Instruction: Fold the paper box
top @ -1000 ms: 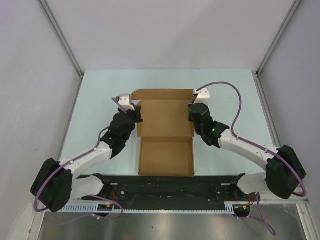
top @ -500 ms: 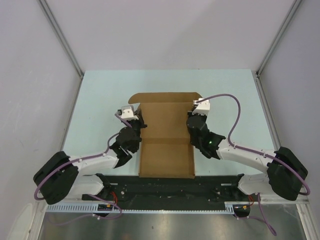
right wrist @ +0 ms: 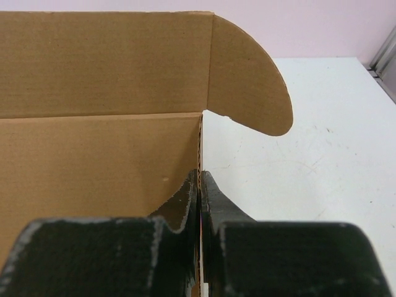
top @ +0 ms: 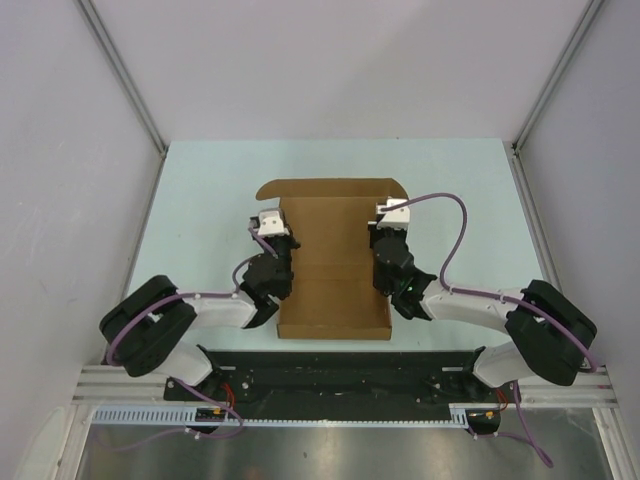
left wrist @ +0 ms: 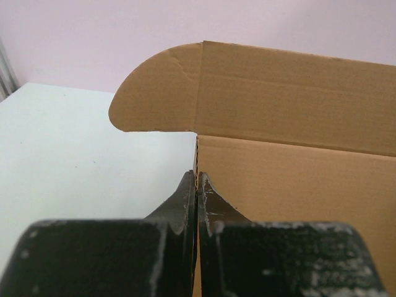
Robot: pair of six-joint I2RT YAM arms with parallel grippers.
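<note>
Brown paper box (top: 333,270) — mint table (top: 200,200)

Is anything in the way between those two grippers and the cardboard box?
Nothing visible stands between them. The left gripper and the right gripper each already pinch one side edge of the paper box.

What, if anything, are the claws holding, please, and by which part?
The cardboard box, by its lid: the left claw pinches the lid's left edge, the right claw its right edge.

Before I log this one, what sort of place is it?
Probably a lab robot cell: a pale table walled by plain white panels on metal posts, left arm and right arm mounted on a rail, a box between them.
</note>
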